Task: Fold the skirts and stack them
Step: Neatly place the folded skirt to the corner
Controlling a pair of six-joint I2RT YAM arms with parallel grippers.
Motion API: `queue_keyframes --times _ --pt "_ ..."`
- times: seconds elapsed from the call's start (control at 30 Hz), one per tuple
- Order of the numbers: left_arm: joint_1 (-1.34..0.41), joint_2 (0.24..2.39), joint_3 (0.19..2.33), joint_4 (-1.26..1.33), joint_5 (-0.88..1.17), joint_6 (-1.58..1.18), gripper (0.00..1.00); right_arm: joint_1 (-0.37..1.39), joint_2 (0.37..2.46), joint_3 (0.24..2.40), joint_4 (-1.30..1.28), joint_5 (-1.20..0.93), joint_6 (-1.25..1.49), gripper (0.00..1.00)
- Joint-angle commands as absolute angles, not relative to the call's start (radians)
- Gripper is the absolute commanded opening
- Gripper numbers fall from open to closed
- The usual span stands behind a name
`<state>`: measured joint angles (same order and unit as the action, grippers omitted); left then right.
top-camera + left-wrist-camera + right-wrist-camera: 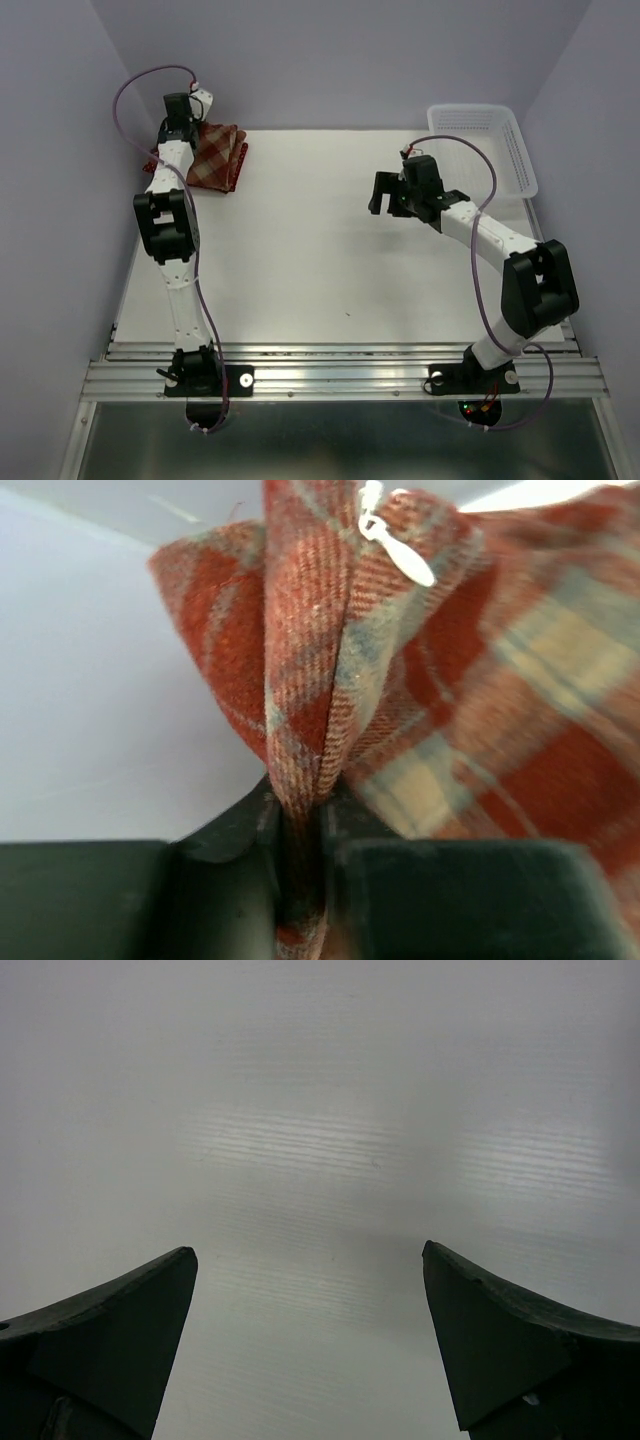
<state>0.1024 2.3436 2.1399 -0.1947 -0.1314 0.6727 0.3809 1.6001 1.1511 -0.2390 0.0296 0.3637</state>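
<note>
Left claw (300, 825): pinched a plaid skirt (480, 680) fold, upper left.
Right claw (310, 1330): gaped wide, holding nothing.
Basket (524, 165): upper right.

Plaid skirt (480, 710) blurred, cut off right; left pincer (300, 880) tips buried in fold; dark red cloth (152, 165) mostly under arm.

The plaid skirt (500, 710) is coarse, fuzzy woven cloth with a glossy white zipper pull (405, 555). The table (320, 1110) is smooth, faintly ribbed white sheet; the basket (520, 155) is mesh plastic.
</note>
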Motion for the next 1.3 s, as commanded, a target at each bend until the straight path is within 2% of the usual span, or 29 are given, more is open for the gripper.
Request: queue_keyframes --times 0.0,0.03,0.07,0.1,0.27,0.43,0.53,0.7,0.83,0.87,1.07,1.27 --pt "0.106 2.345 2.263 0.029 -0.213 0.595 0.43 0.385 1.637 1.221 -0.271 0.032 0.37 1.0" --pt "0.106 2.356 2.272 0.04 -0.213 0.591 0.74 0.385 1.653 1.229 -0.275 0.032 0.368 1.0" --pt "0.106 2.373 2.29 0.046 -0.207 0.589 0.95 0.385 1.658 1.235 -0.279 0.032 0.368 1.0" --pt "0.106 2.379 2.295 0.049 -0.212 0.588 0.99 0.385 1.663 1.241 -0.281 0.031 0.368 1.0" --pt "0.106 2.387 2.298 0.127 -0.322 0.568 0.99 0.385 1.675 1.258 -0.288 0.026 0.368 1.0" --pt "0.103 2.333 2.306 0.12 -0.327 0.509 0.99 0.385 1.674 1.261 -0.287 0.015 0.362 1.0" --pt "0.087 2.292 2.304 0.072 -0.313 0.457 0.99 0.385 1.663 1.264 -0.287 0.011 0.359 1.0" --pt "0.055 2.103 2.237 -0.101 -0.243 0.274 0.99 0.385 1.583 1.235 -0.259 0.118 0.383 1.0" --pt "0.052 1.84 1.986 -0.123 -0.082 -0.067 0.99 0.385 1.465 1.114 -0.169 0.094 0.359 1.0" --pt "0.051 1.719 1.839 -0.111 -0.055 -0.127 0.99 0.385 1.407 1.082 -0.114 0.091 0.367 1.0" --pt "0.006 1.292 1.257 -0.098 -0.196 -0.469 0.99 0.385 1.205 0.841 0.023 0.214 0.423 1.0" --pt "0.006 1.123 1.114 -0.308 -0.259 -0.555 0.99 0.385 1.079 0.715 0.034 0.278 0.384 1.0"
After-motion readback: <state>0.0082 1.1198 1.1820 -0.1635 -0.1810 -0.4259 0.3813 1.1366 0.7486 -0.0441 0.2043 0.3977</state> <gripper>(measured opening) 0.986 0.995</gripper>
